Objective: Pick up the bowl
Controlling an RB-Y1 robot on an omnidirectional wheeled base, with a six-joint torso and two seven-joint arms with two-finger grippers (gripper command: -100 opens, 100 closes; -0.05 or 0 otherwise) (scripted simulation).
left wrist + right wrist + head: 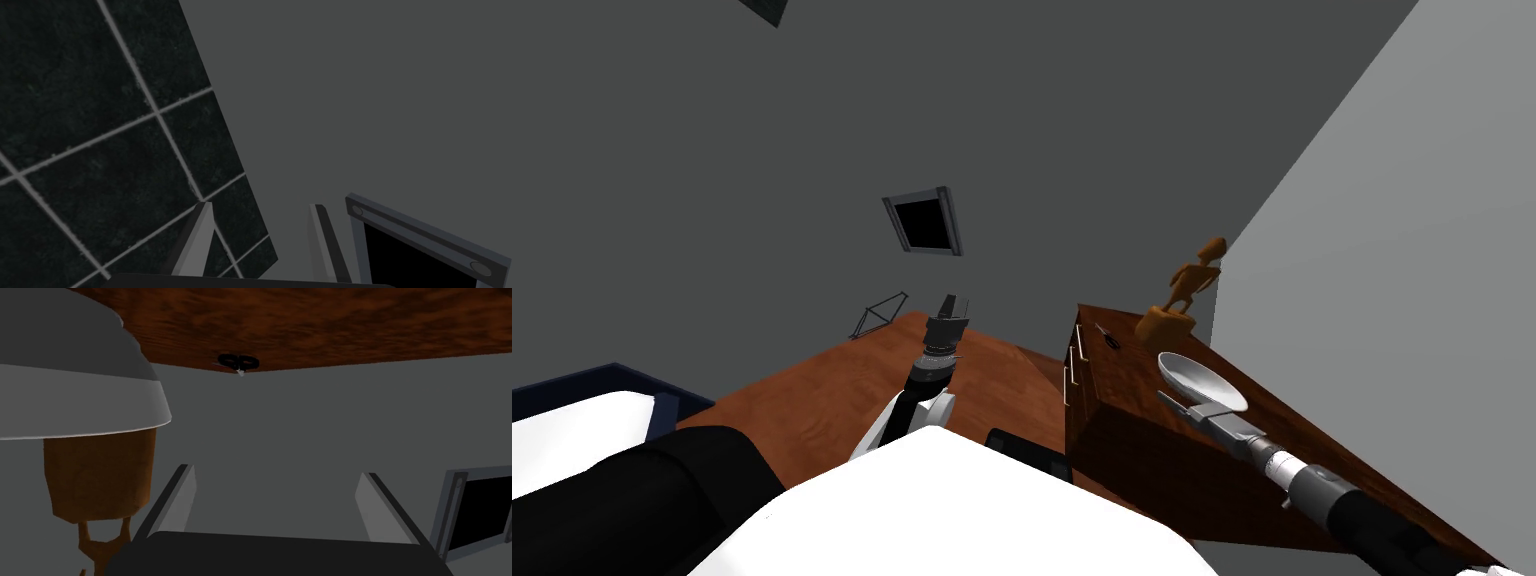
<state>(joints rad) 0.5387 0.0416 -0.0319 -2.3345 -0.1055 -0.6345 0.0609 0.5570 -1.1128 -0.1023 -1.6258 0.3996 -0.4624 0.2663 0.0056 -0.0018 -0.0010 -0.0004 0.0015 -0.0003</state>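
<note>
Bowl [1202, 381], pale grey and shallow, sits on wooden dresser [1132, 440] top, between brown figurine [1192, 285] and right end effector [1188, 405]. Right end effector open, empty; its wrist view puts bowl beside one blade, not between blades. Judgement: shift sideways until rim splits gap, one blade inside and one outside, then close on rim (shallow wall, may slip or tip). Keep off figurine. Scissors [1108, 336] lie farther back. Left end effector [952, 303] raised, blades apart, idle. No readable writing or brands.
</note>
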